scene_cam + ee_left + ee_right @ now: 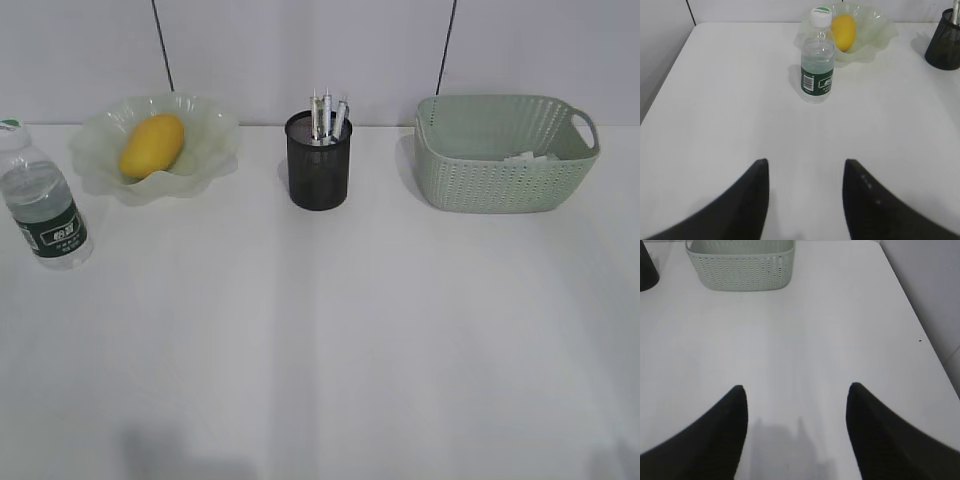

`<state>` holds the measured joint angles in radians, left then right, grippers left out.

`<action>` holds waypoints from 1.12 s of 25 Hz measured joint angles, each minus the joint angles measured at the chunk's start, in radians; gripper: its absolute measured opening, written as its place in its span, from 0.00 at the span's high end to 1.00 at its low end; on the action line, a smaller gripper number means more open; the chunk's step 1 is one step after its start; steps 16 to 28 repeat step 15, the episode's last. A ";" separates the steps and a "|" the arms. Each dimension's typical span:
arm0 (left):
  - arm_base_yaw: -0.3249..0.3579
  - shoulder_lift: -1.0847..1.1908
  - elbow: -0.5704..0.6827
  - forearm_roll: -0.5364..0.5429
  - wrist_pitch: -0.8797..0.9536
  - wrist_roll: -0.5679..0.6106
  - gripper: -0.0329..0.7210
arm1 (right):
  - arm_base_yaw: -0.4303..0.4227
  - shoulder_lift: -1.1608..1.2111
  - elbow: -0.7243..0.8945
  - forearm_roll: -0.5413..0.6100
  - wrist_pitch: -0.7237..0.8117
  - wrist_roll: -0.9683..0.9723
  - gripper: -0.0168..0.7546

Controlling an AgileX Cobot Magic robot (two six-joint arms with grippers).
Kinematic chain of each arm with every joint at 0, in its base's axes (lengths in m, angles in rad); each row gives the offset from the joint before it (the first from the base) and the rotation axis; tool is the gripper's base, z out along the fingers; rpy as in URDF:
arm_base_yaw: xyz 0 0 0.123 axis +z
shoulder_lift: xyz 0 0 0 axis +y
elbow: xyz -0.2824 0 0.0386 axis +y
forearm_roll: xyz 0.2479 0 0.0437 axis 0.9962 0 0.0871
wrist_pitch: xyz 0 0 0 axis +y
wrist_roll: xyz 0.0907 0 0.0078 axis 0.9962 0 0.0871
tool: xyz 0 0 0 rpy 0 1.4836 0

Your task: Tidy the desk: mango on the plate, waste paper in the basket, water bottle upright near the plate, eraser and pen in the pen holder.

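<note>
Yellow mango, one bottle, one basket

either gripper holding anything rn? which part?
Nothing held. Left gripper and right gripper both open over bare desk; bottle stands free.

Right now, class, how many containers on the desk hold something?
3: the plate at left holds the mango, the pen holder in the middle holds pens, the basket at right holds paper.
</note>
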<state>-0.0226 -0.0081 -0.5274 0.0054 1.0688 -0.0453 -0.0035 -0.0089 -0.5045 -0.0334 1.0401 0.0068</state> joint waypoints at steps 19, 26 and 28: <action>0.000 0.000 0.000 0.000 0.000 0.000 0.63 | 0.000 0.000 0.000 0.000 0.000 0.000 0.34; 0.000 0.000 0.000 0.000 0.000 0.000 0.63 | 0.000 0.000 0.000 0.000 0.000 0.000 0.34; 0.000 0.000 0.000 0.000 0.000 0.000 0.63 | 0.000 0.000 0.000 0.000 0.000 0.000 0.34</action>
